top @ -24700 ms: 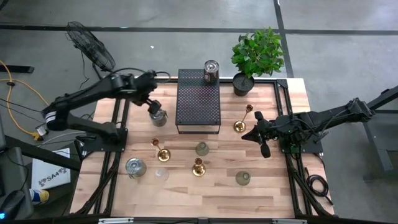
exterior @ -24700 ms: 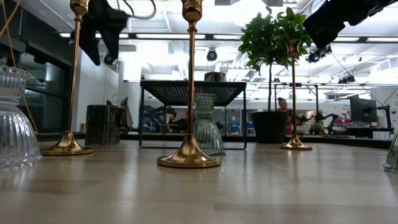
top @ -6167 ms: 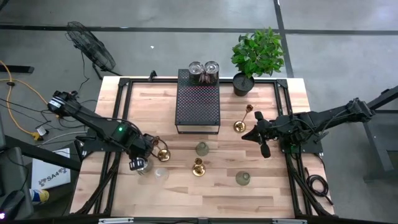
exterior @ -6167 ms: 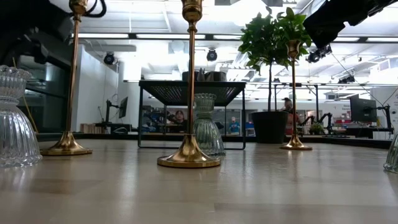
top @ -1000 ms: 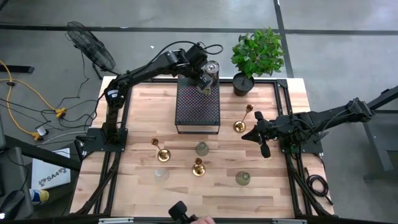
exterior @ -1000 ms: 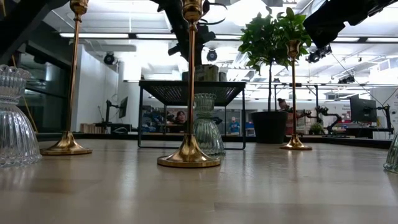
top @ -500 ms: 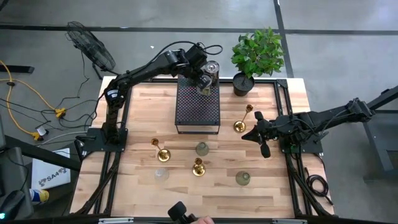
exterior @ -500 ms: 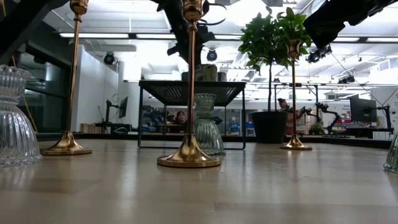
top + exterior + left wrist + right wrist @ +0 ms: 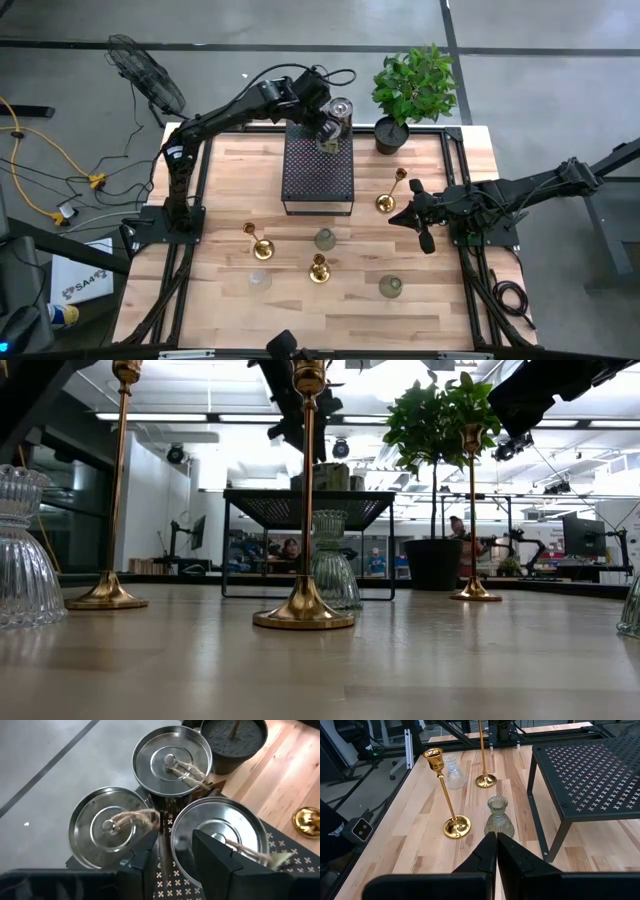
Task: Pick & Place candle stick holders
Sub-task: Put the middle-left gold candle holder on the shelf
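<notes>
wooden worktop [image 9: 430,300] carries our black perforated box [image 9: 319,170], where three silvery round cups [image 9: 171,757] now crowd the far end. our left end effector [image 9: 172,852] sits parted astride the rim of the nearest cup [image 9: 217,835], seemingly letting go. we'd lift straight up, clear of the twine loops. our right end effector [image 9: 496,851] waits pinched closed, empty, beside a brass holder [image 9: 388,198].
</notes>
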Controlling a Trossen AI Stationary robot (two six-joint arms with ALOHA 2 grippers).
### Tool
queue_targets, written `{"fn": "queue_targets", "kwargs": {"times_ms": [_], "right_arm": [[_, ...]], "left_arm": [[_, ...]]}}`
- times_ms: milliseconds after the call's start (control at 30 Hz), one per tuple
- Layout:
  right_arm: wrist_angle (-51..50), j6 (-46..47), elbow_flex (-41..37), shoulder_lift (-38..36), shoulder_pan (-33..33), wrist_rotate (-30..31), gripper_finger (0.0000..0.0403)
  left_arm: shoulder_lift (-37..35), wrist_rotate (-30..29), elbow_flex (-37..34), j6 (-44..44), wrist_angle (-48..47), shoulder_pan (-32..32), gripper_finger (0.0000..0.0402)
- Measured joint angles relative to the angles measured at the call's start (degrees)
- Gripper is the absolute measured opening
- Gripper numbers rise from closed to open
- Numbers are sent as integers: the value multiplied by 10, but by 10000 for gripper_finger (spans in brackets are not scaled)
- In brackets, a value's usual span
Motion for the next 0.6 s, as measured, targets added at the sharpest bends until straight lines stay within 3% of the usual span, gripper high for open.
{"fn": "queue_targets", "kwargs": {"times_ms": [267,600], "right_arm": [[0,0,0,0,0,0,4],[0,0,0,0,0,0,4]], "left_arm": [[-28,14,-1,5,-23,-28,118],[-68,20,0,56,-95,-108,118]]}}
